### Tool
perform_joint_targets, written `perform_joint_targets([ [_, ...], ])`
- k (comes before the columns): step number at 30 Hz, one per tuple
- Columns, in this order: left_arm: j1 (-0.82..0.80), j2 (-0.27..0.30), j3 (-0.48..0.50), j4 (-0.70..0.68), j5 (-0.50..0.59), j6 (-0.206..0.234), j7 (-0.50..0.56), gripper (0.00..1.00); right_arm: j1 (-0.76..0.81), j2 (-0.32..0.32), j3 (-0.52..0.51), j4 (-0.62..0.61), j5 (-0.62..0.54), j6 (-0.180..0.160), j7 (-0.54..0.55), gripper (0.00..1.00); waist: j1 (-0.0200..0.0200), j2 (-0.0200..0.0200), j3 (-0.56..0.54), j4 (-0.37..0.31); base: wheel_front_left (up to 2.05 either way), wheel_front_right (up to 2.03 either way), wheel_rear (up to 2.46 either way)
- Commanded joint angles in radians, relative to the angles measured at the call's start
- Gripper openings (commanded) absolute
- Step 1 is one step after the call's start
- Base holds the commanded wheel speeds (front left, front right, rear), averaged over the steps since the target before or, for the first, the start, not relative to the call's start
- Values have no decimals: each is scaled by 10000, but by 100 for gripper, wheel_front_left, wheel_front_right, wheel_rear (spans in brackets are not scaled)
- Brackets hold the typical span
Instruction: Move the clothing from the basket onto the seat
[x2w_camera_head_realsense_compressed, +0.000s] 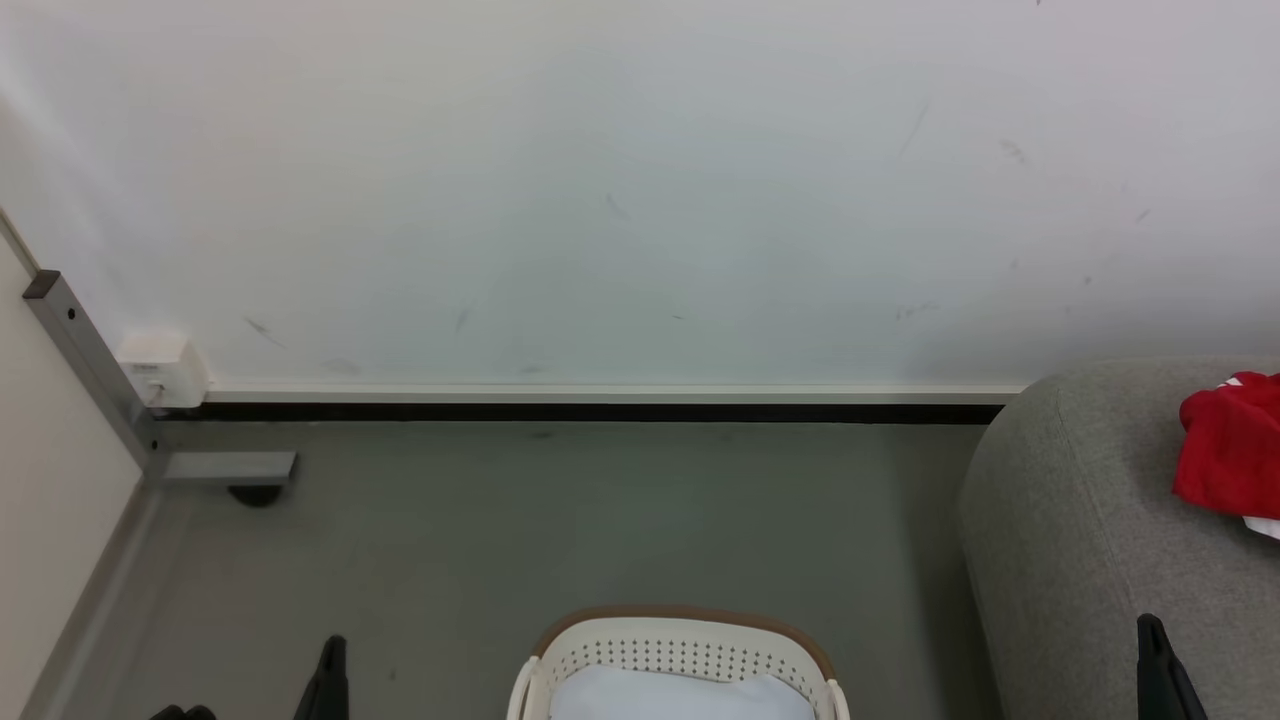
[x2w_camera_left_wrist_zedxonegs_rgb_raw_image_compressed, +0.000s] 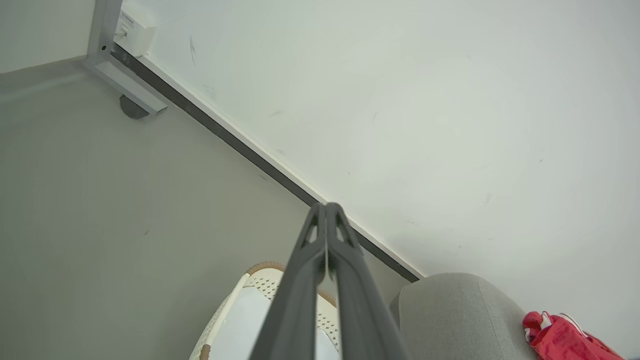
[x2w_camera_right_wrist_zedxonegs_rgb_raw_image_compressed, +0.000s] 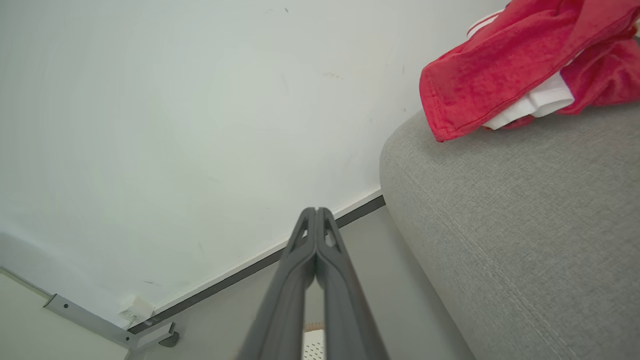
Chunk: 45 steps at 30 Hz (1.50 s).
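Bright red soft fabric clothing (x2w_camera_head_realsense_compressed: 1228, 450) with white trim lay bunched on the large grey woven upholstered seat (x2w_camera_head_realsense_compressed: 1070, 540) near its rounded end, so it was probably delivered. The oval cream perforated plastic basket (x2w_camera_head_realsense_compressed: 680, 655) stood on the floor with pale lining showing. The left gripper (x2w_camera_left_wrist_zedxonegs_rgb_raw_image_compressed: 326, 207) and right gripper (x2w_camera_right_wrist_zedxonegs_rgb_raw_image_compressed: 316, 212) had their jaws pressed together, holding and touching nothing.

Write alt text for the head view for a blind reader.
Red clothing lies on the grey seat at the right edge; the cream basket at bottom centre stands on the floor, with pale lining inside. Dark tips of the left gripper and right gripper rise at the bottom, against the grey floor and seat.
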<state>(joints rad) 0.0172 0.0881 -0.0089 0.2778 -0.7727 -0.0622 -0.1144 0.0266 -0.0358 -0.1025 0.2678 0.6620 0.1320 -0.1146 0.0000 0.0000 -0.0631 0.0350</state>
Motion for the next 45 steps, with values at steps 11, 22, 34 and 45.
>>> perform_joint_targets([
  [11,-434,-28,273,-186,-1544,-151,412,0,-451,-123,-39,-171,1764,-8,405,0,0,0,79,-41,0,0,0],
  [22,-600,-95,457,-218,-2798,-258,761,0,-630,-137,-56,-188,3192,-11,750,0,0,0,158,-83,0,0,0],
  [34,-762,-156,631,-244,-4025,-353,1100,0,-801,-149,-74,-208,4566,-13,1091,0,0,0,245,-129,0,0,0],
  [45,-888,-208,782,-270,-5027,-440,1387,0,-950,-159,-89,-223,5721,-15,1377,0,0,0,324,-171,0,0,0],
])
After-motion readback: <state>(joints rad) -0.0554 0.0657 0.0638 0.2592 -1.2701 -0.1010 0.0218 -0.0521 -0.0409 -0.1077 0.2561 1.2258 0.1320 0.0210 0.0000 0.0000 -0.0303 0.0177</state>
